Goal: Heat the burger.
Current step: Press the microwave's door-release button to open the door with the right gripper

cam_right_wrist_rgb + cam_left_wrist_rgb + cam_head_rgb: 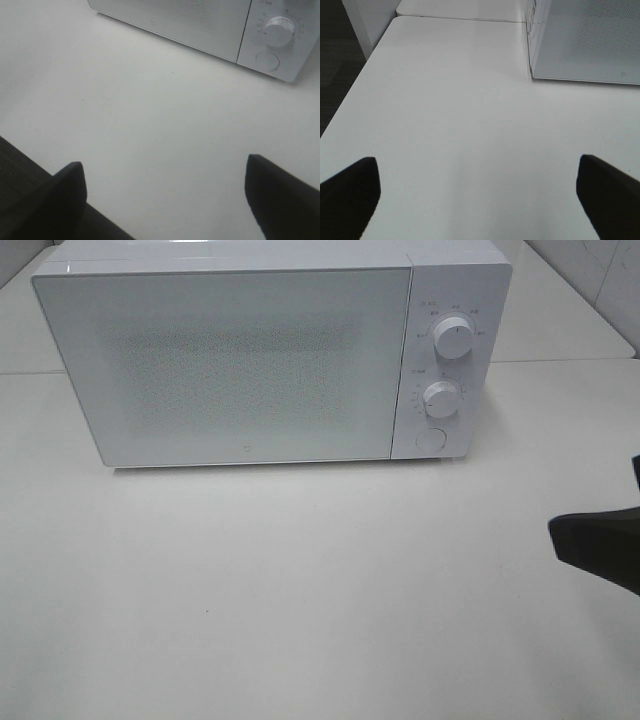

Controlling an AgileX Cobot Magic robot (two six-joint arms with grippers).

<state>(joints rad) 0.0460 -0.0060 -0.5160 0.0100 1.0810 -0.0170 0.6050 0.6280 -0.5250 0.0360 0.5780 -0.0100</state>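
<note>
Microwave (250,355) shut at the desk's (300,620) back edge; left gripper (477,200) and right gripper (165,200) spread, empty; both knobs visible overhead.

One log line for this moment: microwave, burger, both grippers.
microwave door: shut | burger: not in view | left gripper: open, empty, above table | right gripper: open, empty
</note>
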